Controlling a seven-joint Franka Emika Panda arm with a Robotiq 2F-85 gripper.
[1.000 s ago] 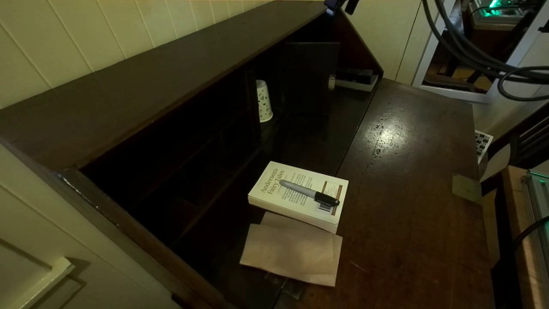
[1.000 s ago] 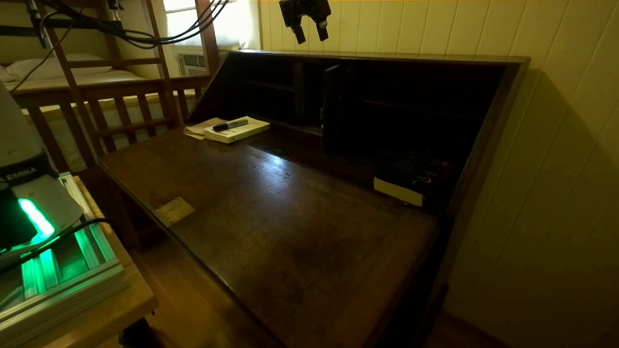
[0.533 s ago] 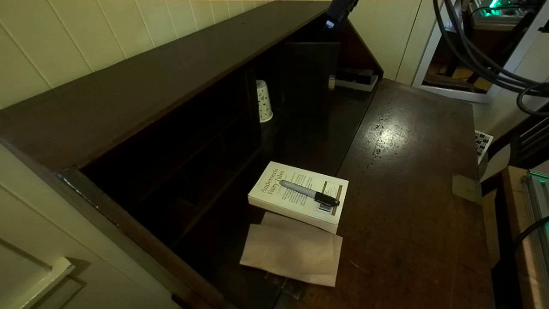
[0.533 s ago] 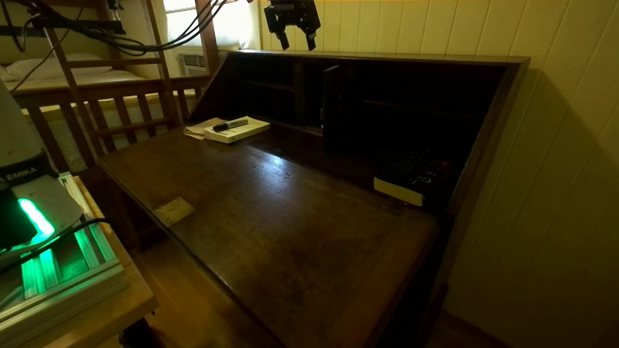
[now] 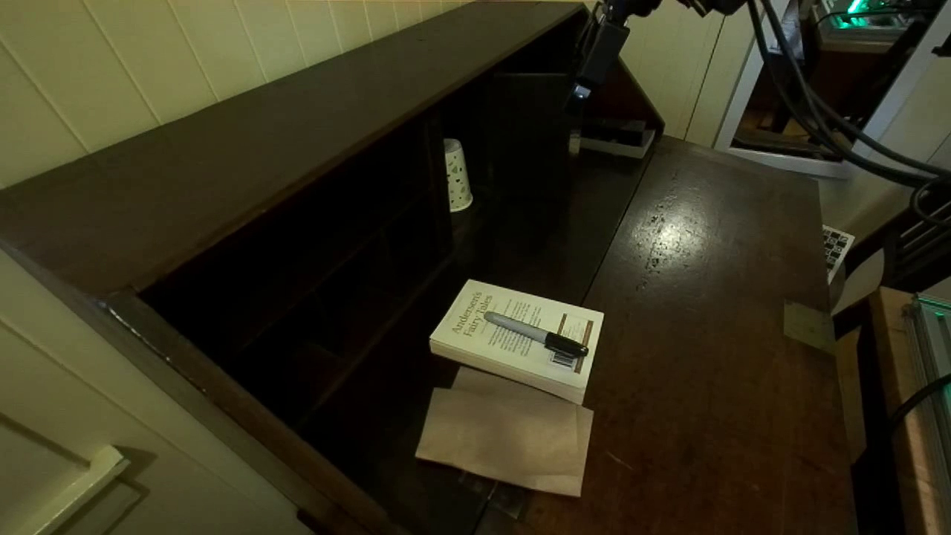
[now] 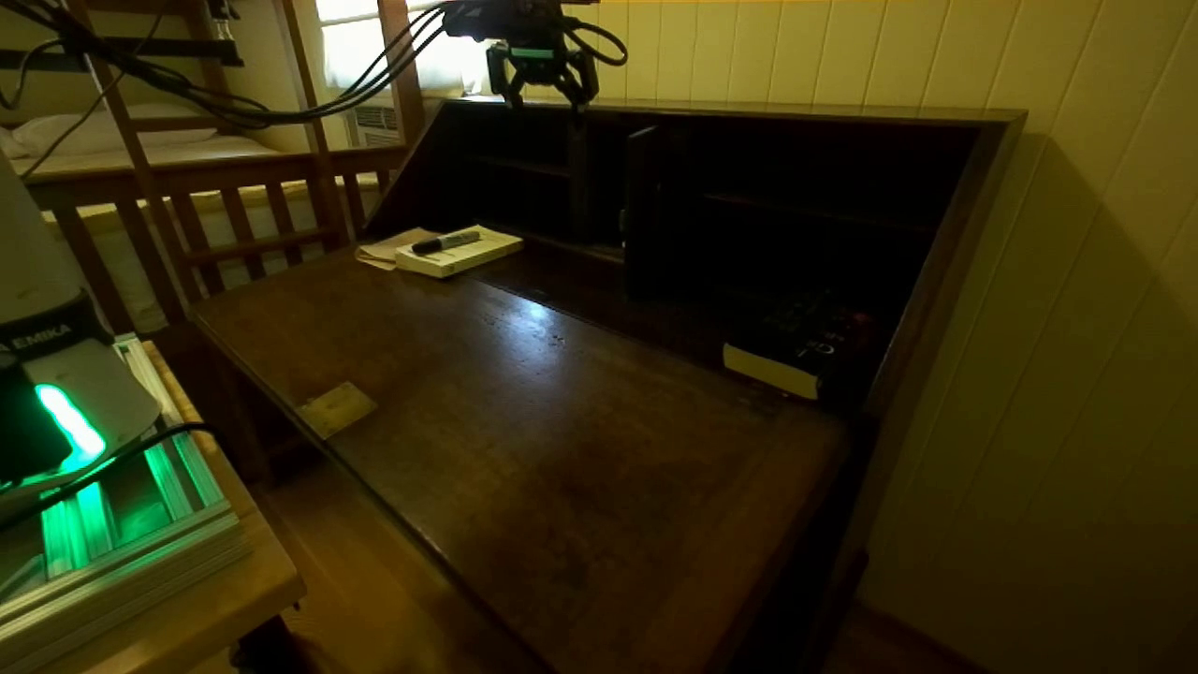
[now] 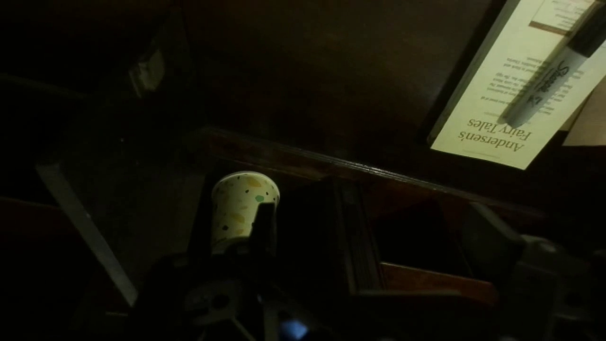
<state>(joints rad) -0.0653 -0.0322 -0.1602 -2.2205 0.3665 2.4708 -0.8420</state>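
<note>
Left to right in the wrist view, the spotted cup (image 7: 242, 203) stands in a cubby (image 7: 310, 213) of the counter (image 7: 322, 80), partly covered by one finger (image 7: 264, 225) of the pincer (image 7: 371, 206), which hangs spread and empty. Going in cleanly would call for slow moves that keep both fingers off the cup's wall and the divider (image 7: 357, 237) beside it. Past that, a slot (image 7: 414, 237) is too dark to read; farther right, a marker (image 7: 544, 83) lies on the paperback (image 7: 502, 80).

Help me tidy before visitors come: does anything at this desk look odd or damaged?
The patterned cup in the hutch stands upside down, wider end lowermost; the desktop has a pitted-looking patch where light glints, breaking its smooth finish.
</note>
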